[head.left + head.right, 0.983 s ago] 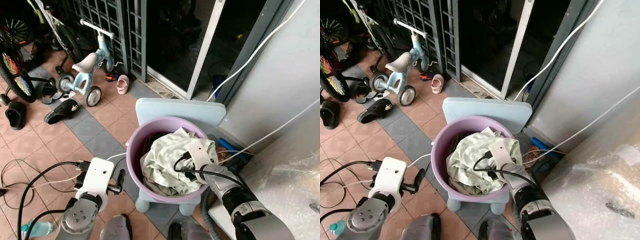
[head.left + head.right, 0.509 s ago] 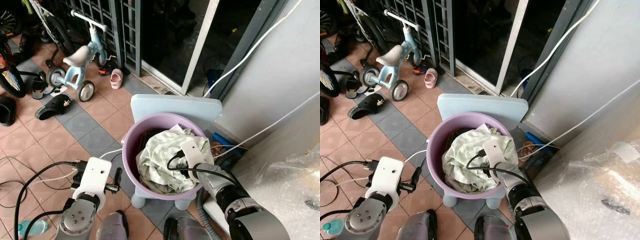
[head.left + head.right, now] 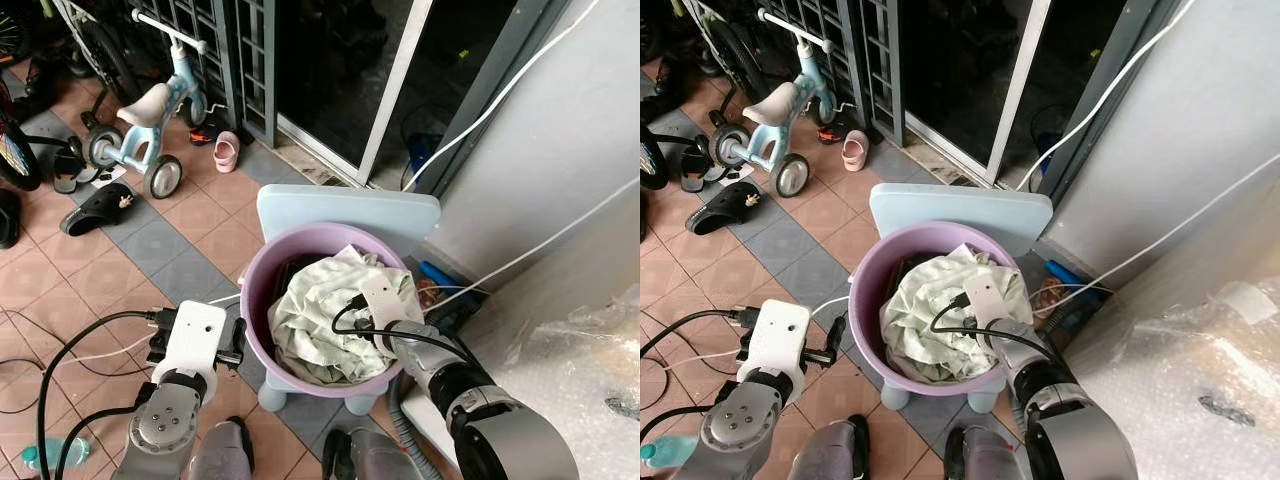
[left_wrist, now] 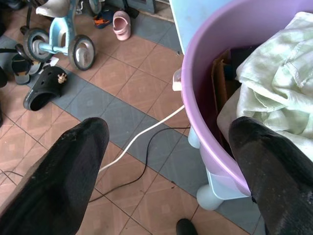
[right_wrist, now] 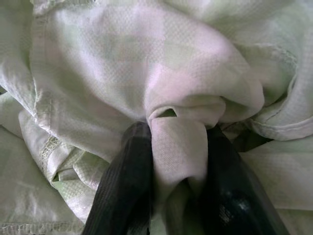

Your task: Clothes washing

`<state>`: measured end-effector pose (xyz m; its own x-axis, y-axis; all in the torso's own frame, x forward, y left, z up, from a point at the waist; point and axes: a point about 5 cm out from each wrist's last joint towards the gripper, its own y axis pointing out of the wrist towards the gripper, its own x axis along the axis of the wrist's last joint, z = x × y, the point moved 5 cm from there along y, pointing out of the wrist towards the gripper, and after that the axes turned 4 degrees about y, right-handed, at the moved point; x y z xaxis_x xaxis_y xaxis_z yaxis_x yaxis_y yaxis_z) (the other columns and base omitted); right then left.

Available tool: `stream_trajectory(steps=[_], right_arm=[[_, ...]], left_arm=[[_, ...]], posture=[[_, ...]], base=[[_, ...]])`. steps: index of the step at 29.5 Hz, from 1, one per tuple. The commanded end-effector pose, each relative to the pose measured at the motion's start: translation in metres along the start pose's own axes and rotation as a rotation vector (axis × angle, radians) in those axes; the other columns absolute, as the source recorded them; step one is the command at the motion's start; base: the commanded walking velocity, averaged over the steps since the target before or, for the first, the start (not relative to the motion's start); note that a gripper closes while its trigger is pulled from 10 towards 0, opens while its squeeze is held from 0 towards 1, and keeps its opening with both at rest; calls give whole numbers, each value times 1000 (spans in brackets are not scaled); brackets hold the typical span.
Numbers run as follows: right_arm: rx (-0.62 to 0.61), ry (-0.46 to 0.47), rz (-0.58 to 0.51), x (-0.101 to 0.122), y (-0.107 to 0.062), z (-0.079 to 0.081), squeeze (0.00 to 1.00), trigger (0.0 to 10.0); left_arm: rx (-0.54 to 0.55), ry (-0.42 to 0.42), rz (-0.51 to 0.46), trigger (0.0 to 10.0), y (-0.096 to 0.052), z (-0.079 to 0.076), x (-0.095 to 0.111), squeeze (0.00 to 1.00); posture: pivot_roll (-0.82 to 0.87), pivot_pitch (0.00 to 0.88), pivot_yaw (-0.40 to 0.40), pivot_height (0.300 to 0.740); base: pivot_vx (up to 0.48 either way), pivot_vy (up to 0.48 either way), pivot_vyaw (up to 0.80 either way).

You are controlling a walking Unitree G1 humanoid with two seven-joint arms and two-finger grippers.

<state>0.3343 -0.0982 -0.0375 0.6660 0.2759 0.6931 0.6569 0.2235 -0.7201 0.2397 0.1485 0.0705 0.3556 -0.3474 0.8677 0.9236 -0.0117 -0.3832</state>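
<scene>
A purple basin stands on a pale blue stool and holds a pale green checked cloth. My right gripper reaches down into the basin, shut on a fold of that cloth; its fingers pinch the fabric from both sides. Its white wrist lies on top of the pile. My left gripper hangs open beside the basin's outer wall, above the tiled floor, with nothing between its fingers. Dark items lie under the cloth at the basin's left.
A white cable runs over the floor tiles to the basin. A child's balance bike, a pink shoe and black sandals stand at the left. A sliding door and grey wall lie behind. Bubble wrap is at right.
The camera has shifted, so the whole scene sits a little differently. My right gripper stays shut on the cloth in the basin. The left gripper remains beside the basin.
</scene>
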Motion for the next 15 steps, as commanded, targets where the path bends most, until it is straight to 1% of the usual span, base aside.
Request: stream_trajectory(steps=[1,6,7,8,9,11,12,13,15], right_arm=[[18,6,-8,1,1,4,0,0],[19,21,-23,5,1,6,0,0],[21,26,-47,10,1,6,0,0],[14,23,-90,22,0,2,0,0],[9,22,-104,25,-1,1,0,0],[-8,11,-162,42,-4,-7,0,0],[-6,7,-174,47,-4,-7,0,0],[-5,-2,-214,60,-7,-11,0,0],[2,-20,-258,71,-11,-15,0,0]], left_arm=[[13,-6,4,10000,1,1,-1,0],[34,-15,2,10000,6,3,0,0],[27,-23,-3,10000,9,3,1,0],[2,-39,-13,10000,11,1,4,0],[-4,-44,-17,10000,12,1,5,0],[-4,-36,-28,10000,16,2,8,0],[-2,-36,-28,10000,19,3,9,0],[-4,-28,-35,10000,24,4,10,0],[-5,-19,-42,10000,30,5,12,0]], posture=[[68,171,-143,740],[63,165,-152,740],[63,158,-153,740],[61,140,-148,740],[61,140,-148,740],[58,126,-146,740],[46,108,-139,740],[35,93,-129,740],[26,77,-119,740]], base=[[0,0,0],[0,0,0],[0,0,0],[0,0,0],[0,0,0],[0,0,0],[0,0,0],[0,0,0],[0,0,0]])
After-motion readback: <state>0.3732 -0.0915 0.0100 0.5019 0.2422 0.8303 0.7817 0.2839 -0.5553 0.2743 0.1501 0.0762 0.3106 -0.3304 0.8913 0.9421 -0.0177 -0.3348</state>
